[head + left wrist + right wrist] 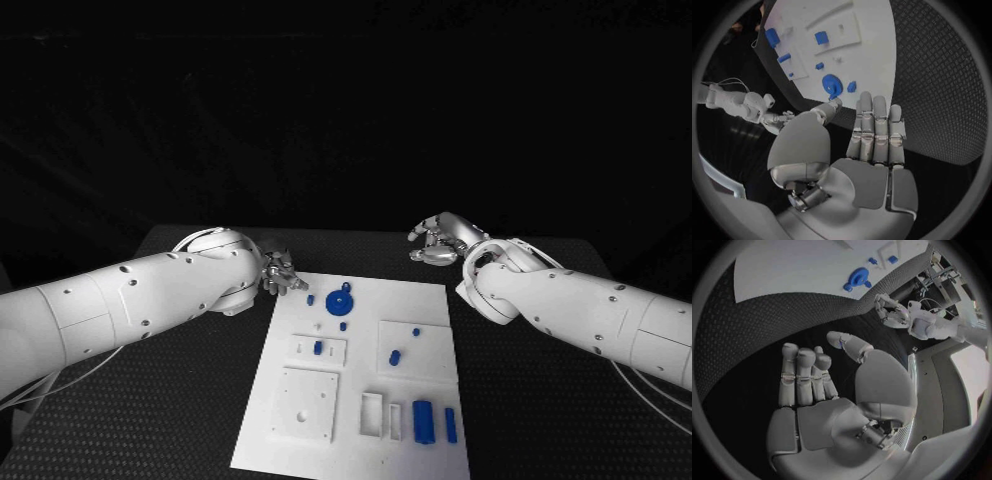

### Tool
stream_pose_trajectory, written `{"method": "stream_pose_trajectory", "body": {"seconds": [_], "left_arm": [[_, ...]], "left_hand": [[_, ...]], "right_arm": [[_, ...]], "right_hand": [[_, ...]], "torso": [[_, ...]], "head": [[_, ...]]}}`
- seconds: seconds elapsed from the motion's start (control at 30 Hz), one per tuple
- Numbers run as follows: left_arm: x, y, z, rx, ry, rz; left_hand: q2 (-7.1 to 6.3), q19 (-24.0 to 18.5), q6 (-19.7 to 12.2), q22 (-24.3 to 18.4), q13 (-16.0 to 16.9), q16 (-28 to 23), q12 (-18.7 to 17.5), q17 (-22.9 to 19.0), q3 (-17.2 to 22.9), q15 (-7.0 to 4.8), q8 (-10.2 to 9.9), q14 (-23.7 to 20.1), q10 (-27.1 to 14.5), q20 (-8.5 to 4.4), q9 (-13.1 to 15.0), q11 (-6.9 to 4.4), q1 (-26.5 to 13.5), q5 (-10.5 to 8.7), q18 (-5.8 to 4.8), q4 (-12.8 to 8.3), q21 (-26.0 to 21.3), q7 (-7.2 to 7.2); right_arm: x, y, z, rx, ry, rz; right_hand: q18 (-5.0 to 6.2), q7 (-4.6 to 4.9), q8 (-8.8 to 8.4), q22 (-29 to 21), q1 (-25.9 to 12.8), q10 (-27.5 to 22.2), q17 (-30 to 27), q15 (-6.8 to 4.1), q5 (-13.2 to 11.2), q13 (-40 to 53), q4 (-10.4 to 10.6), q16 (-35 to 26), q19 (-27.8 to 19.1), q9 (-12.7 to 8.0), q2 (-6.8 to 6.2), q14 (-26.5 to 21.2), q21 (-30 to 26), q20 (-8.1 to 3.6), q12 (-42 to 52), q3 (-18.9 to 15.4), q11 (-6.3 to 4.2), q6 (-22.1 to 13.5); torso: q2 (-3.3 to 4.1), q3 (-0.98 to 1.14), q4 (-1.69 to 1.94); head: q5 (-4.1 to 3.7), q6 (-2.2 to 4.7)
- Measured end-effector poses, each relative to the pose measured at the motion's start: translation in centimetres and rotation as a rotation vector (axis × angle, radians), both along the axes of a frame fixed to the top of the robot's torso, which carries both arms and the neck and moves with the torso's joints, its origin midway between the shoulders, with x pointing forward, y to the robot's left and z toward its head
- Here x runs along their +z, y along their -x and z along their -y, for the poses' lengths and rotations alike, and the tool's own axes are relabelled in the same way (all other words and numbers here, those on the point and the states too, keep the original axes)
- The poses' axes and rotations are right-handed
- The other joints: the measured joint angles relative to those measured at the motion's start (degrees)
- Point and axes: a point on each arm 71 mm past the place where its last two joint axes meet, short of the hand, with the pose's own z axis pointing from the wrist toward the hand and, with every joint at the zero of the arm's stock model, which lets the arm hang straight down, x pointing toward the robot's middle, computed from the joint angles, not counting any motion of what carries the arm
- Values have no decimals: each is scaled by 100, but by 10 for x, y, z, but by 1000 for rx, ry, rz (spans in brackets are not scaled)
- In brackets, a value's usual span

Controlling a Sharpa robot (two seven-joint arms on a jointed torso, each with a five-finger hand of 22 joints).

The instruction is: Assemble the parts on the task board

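Note:
The white task board (433, 300) lies in the middle of the black table. A round blue part (340, 301) sits near its far edge, with a small blue part (310, 298) beside it. Several more blue parts lie further down, among them two long blocks (423, 420) at the near right. My left hand (278, 272) hovers just off the board's far left corner and holds nothing. My right hand (437, 240) is beyond the far right corner, also holding nothing. The left wrist view shows that hand (870, 145) with fingers straight, near the round part (832, 86). The right hand (829, 385) has its fingers apart.
Raised white fixtures (310, 400) stand on the board's near half, with slots and recesses. Black textured table (548, 400) runs along both sides of the board. My two arms flank the board's far end.

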Motion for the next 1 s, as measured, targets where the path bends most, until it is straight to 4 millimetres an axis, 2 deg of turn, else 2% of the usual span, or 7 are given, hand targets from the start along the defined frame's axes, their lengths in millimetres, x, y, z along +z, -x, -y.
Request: {"method": "stream_pose_trajectory", "body": {"seconds": [0.1,0.23,0.47,0.57,0.73,1.0], "left_arm": [[-1,-8,5,0,-7,-6],[-3,-16,4,7,-23,-28],[-9,-24,5,12,-31,-62],[-11,-25,7,7,-32,-75],[-13,-26,9,0,-35,-97],[-17,-25,12,-15,-38,-129]], "left_hand": [[-19,-20,-13,0,-9,-10,-36,-11,-41,13,-29,-13,-20,18,0,20,-19,0,2,41,-2,13],[-116,-61,-157,0,-47,-40,-106,-31,-127,55,-74,-55,-125,21,-5,83,-117,0,10,127,-58,54],[-226,-70,-167,0,-59,-63,-130,-35,-182,84,-73,-85,-174,29,4,91,-289,0,13,327,-89,63],[-213,-70,-167,-1,-58,-63,-130,-35,-193,84,-73,-84,-174,28,23,91,-335,-23,14,391,-89,63],[-263,-70,-135,-1,-58,-63,-130,-35,-209,84,-48,-84,-174,29,51,91,-447,-67,15,534,-94,32],[-241,-91,-84,-1,-58,-63,-130,-34,-214,64,1,-105,-174,8,77,91,-469,-67,17,626,-111,-19]], "right_arm": [[0,1,-1,3,-1,0],[0,1,-3,8,-4,0],[1,2,-1,7,-4,0],[1,2,-2,8,-4,0],[1,3,-2,10,-5,0],[1,3,-3,12,-6,0]], "right_hand": [[0,0,0,1,0,0,0,0,0,-3,0,0,0,0,0,0,0,0,0,0,0,0],[0,0,0,1,0,0,0,0,0,-6,0,0,0,0,0,0,0,0,0,0,0,0],[0,0,0,1,0,0,1,8,0,-5,0,0,0,0,0,8,0,0,0,0,0,0],[0,0,0,1,0,0,1,8,0,-5,0,0,0,0,0,8,0,0,0,0,0,0],[0,0,0,1,0,0,1,9,0,-5,0,0,0,1,0,8,0,0,0,0,0,0],[0,0,0,0,0,0,1,10,0,-11,0,0,0,1,0,7,-23,0,0,0,0,0]], "torso": [[7,-3,-2],[25,-10,-16],[65,-23,-43],[79,-26,-52],[84,-26,-58],[79,-23,-58]], "head": [[-2,0],[1,13],[17,43],[24,50],[25,40],[18,11]]}}
